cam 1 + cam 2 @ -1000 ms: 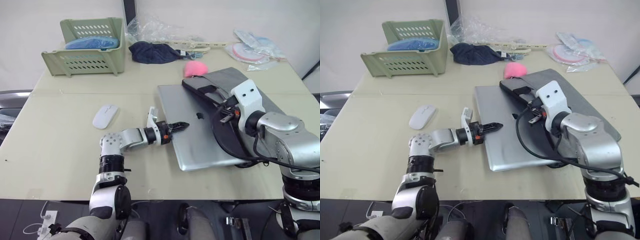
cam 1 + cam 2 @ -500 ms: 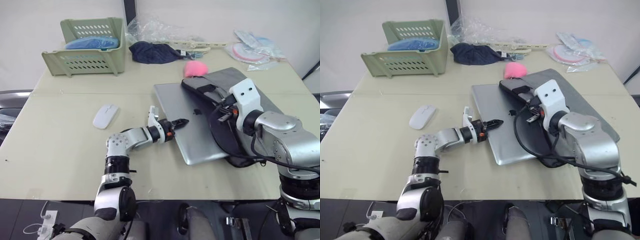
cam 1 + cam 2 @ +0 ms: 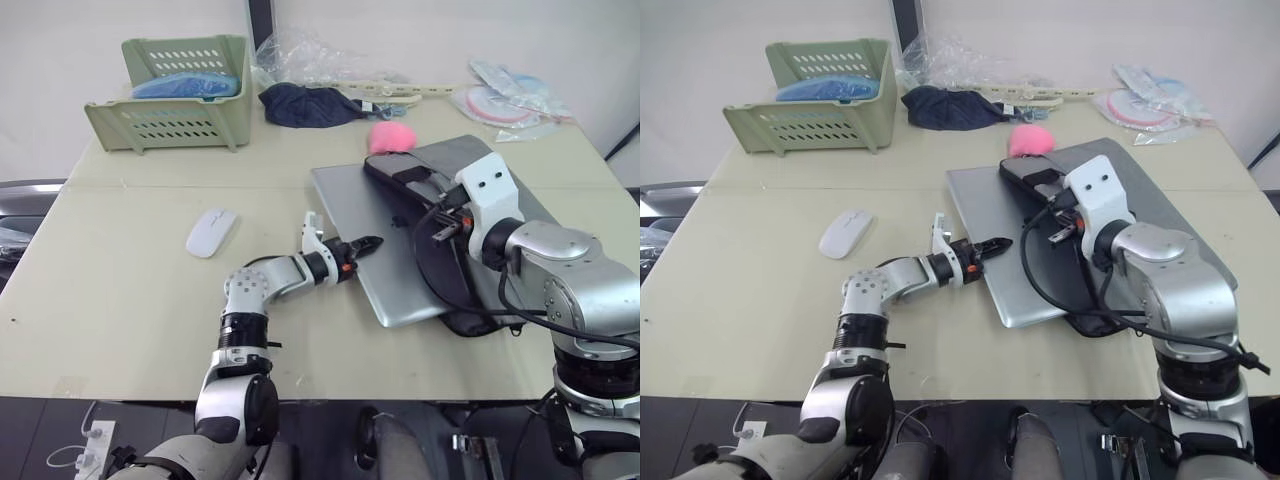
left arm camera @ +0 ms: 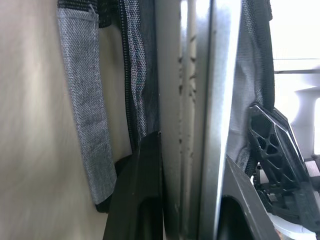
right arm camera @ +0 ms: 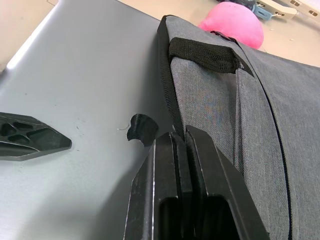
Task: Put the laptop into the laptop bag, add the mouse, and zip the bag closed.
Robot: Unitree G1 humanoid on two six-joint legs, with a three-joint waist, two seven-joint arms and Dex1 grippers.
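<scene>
On the table's right half, seen from my head camera's left eye, the silver laptop (image 3: 385, 240) lies flat with its right part tucked under the mouth of the grey laptop bag (image 3: 470, 175). I judge the first step about half done: much of the lid still shows outside. The laptop's long axis runs from the far middle of the table toward the near right edge, and it must slide sideways, toward the right edge, to go deeper. My left gripper (image 3: 362, 246) is clamped on the laptop's left edge. The white mouse (image 3: 211, 232) sits alone on the left half, untouched, so adding it and zipping remain.

From the right eye, my right gripper (image 3: 1048, 199) meets the bag's opening near the black handle; the pink pompom (image 3: 1030, 140) rests at the bag's far corner.

Along my left wrist camera, my fingers (image 4: 144, 190) straddle the laptop's thin silver edge (image 4: 195, 100), with grey bag fabric on both sides.

Along my right wrist camera, my fingers (image 5: 172, 175) are pressed together on the bag's black upper lip (image 5: 167, 95), with the laptop lid (image 5: 90, 75) beneath.
</scene>
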